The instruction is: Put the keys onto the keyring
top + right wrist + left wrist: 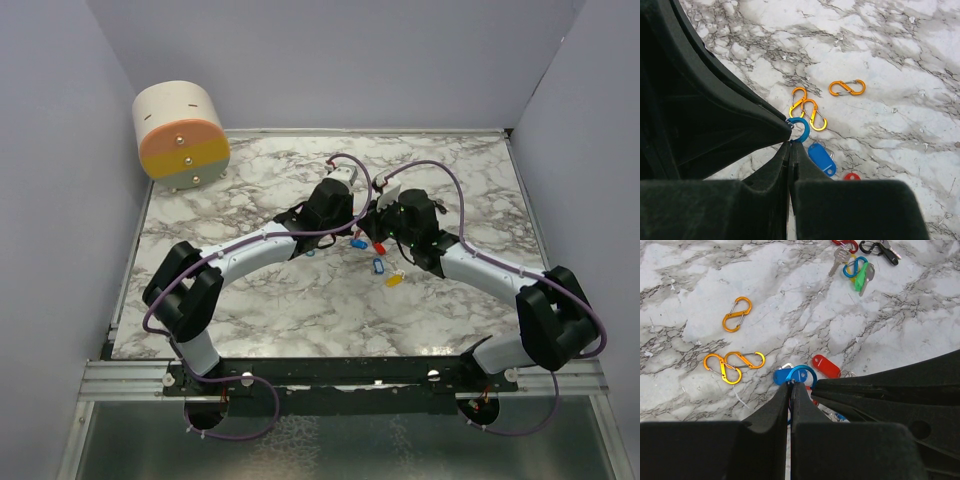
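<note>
Closest to the lens, the left gripper [791, 386] has its jaws pressed together on the blue ring [805, 374], and a sliver of blue shows in the slit between them. It holds the ring well above the marble surface [805, 315], probably so that a key can be fed onto it. From the other side the right gripper [790, 146] is likewise closed to a narrow slit, with its tip touching the ring's edge. Whether it pinches the ring or merely steadies it cannot be told. Two arms meeting on one ring suggests that one braces it while the other works it open. A blue tag [782, 376] lies below the ring and a red tag [826, 366] just beside it, both close at hand. The blue tag is not threaded on. More keys [857, 270], one of them green-headed, lie bunched well apart at the far edge. Three orange clips [737, 314] lie off to the left, likely no part of the job.
</note>
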{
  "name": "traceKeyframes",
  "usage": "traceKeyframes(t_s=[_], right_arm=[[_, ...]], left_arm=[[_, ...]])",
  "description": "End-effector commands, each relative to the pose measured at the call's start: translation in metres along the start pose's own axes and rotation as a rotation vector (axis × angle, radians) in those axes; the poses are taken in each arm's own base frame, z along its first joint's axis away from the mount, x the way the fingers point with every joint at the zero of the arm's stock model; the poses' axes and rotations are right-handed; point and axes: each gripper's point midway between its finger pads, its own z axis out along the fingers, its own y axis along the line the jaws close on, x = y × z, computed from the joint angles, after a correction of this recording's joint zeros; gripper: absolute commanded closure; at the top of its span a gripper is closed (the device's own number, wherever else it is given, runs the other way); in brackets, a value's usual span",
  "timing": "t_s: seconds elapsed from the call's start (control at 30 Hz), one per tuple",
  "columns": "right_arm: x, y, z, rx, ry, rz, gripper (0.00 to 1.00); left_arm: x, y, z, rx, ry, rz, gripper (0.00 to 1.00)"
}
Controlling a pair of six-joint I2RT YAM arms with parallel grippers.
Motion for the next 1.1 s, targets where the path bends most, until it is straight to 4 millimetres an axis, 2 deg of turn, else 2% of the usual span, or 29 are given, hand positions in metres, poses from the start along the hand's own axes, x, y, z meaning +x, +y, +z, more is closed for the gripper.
traceKeyframes(t_s=[0.0, 0.07, 0.3, 0.67, 1.07], right_arm=[[-0.013, 0.000, -0.004, 0.014, -0.056, -0.023, 0.99], [-0.014, 0.000, -0.005, 0.013, -0.062, -0.024, 0.99], [-0.017, 0.000, -0.007, 0.018, -0.071, -0.027, 0.99], [-0.013, -0.004, -0.002, 0.035, -0.060, -0.025, 0.99], [-0.013, -0.007, 0.002, 0.046, -0.064, -0.023, 0.99]], left_arm=[[-0.018, -0.015, -0.001, 0.059, -0.034, -0.015, 1.00], [-0.008, -0.012, 0.007, 0.049, -0.008, -0.014, 1.00], [-0.005, -0.006, 0.015, 0.041, 0.008, -0.020, 1.00], [-0.011, -0.009, 0.008, 0.059, -0.007, -0.020, 1.00], [-0.009, -0.014, 0.005, 0.088, 0.004, -0.016, 1.00]])
